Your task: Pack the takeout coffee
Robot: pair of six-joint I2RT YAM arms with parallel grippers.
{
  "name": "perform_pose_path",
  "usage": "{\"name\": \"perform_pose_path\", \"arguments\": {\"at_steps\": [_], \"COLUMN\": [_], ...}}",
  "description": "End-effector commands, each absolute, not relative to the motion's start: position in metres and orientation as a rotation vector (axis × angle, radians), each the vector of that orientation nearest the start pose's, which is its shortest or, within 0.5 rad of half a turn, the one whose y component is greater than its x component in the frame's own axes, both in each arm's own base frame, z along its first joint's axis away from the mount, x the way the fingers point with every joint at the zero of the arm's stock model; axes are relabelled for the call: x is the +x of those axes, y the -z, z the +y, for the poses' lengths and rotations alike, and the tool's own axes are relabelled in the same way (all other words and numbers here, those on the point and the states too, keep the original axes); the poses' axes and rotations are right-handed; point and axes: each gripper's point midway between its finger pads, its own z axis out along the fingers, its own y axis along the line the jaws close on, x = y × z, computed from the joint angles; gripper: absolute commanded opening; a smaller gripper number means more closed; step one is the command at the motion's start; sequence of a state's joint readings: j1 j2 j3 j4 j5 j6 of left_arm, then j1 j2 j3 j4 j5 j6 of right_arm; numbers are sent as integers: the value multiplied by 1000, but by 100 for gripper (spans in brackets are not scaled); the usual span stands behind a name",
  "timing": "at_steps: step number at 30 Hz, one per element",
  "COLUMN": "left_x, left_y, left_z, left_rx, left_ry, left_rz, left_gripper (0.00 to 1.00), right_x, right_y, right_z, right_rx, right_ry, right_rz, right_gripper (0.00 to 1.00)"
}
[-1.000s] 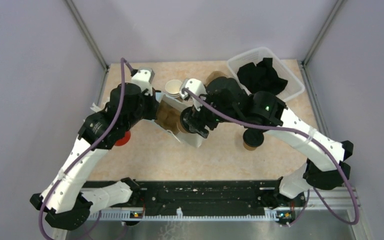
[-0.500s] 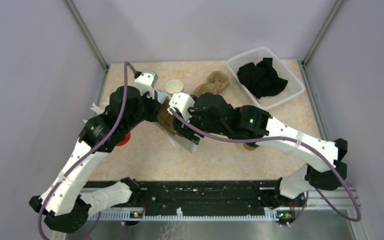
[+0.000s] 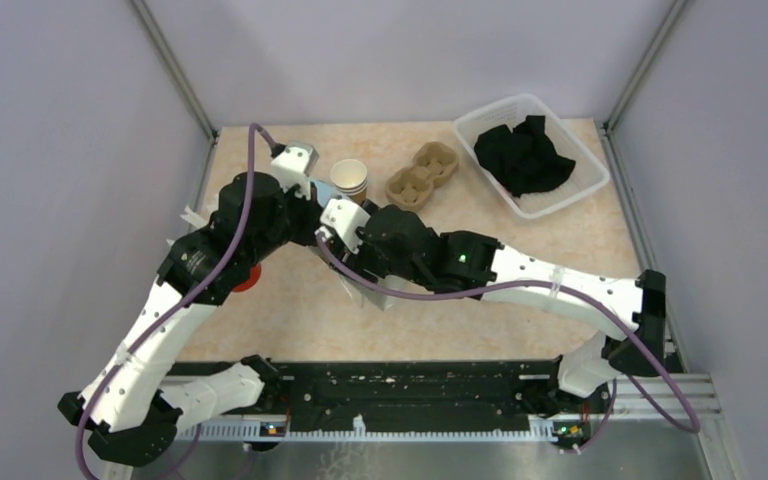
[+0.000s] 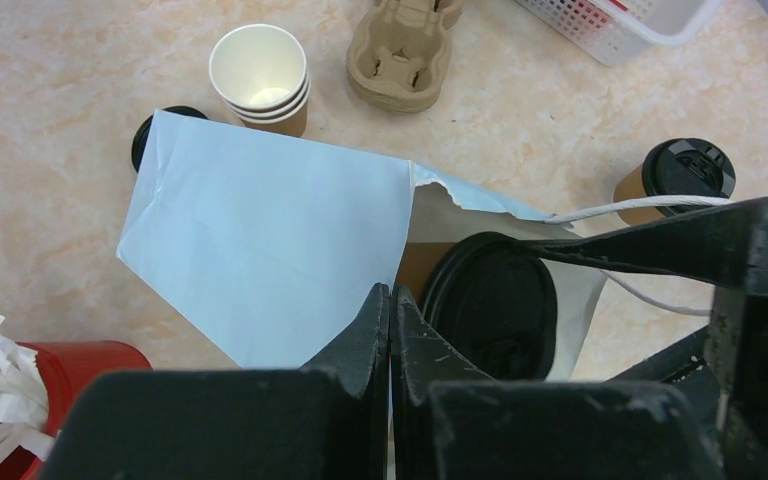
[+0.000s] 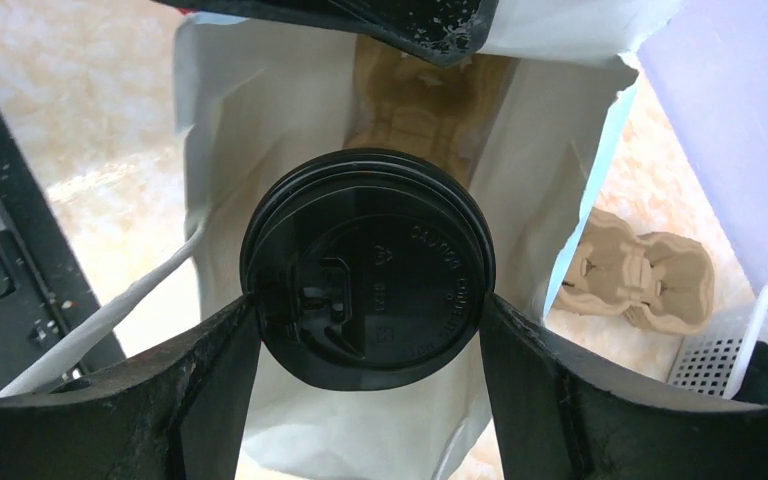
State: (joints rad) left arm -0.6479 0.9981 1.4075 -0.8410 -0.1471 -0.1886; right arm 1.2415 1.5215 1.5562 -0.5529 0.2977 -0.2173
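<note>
right gripper (image 5: 367,310) is gripping the first lidded cup (image 5: 370,240) by its lid rim. one finger (image 5: 210,380) is pressing on each side, and the jaws are standing fairly wide around it. the cup is tilted with its long axis well off vertical and its black lid facing up at the wrist camera. its body is hanging in the mouth of the white paper bag (image 5: 520,180). the lid embossing is reading "caution"; a triangle mark and smaller lettering are showing beside the sip flap, too fine to read. a tan cardboard carrier (image 5: 415,95) is lying inside the bag, beyond the cup.

left gripper (image 4: 390,300) is standing fully closed, pinching the bag's torn top edge.

second lidded cup (image 4: 676,172) is standing upright on the table (image 4: 60,180), lid up, apart from the bag. in the top view the right arm is covering it. its lid markings are too small to read.

also sitting on the table:
- a stack of empty cups (image 3: 349,178), mouths up
- a second carrier (image 3: 422,173) just beside the stack
- a white basket (image 3: 572,197) holding black cloth
- a red cup of white sticks (image 4: 75,368)
</note>
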Motion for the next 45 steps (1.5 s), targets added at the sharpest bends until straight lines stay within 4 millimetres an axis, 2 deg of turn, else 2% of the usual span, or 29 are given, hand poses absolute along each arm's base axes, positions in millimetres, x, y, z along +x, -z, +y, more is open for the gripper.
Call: {"name": "perform_pose_path", "arguments": {"at_steps": [1, 6, 10, 14, 16, 20, 24, 26, 30, 40, 45], "left_x": [234, 223, 214, 210, 210, 208, 205, 203, 204, 220, 219], "left_y": [-364, -380, -396, -407, -400, -370, -338, -330, -328, -355, -338], "left_z": [-167, -186, -205, -213, -212, -207, -201, -198, -188, -166, -159], "left_rx": [368, 414, 418, 372, 358, 362, 399, 420, 420, 368, 386], "left_ry": [473, 618, 769, 862, 863, 824, 782, 764, 719, 591, 547], "left_rz": [1935, 1895, 1869, 1856, 1875, 1924, 1941, 1929, 1862, 1588, 1594], "left_gripper": [0, 0, 0, 0, 0, 0, 0, 0, 0, 0, 0], "right_x": [212, 211, 210, 203, 198, 194, 190, 186, 179, 191, 192], "right_y": [-301, -300, -312, -318, -316, -300, -281, -272, -258, -261, -253], "right_z": [403, 400, 385, 366, 356, 340, 343, 346, 356, 357, 354], "right_rx": [-1137, -1128, -1124, -1133, -1140, -1153, -1182, -1216, -1266, -1318, -1342], "right_ry": [-289, -289, -264, -256, -252, -229, -204, -181, -178, -60, -24], "right_rz": [1600, 1599, 1614, 1656, 1676, 1710, 1744, 1748, 1748, 1695, 1707], "right_gripper": [44, 44, 44, 44, 44, 43, 41, 40, 40, 41, 41]}}
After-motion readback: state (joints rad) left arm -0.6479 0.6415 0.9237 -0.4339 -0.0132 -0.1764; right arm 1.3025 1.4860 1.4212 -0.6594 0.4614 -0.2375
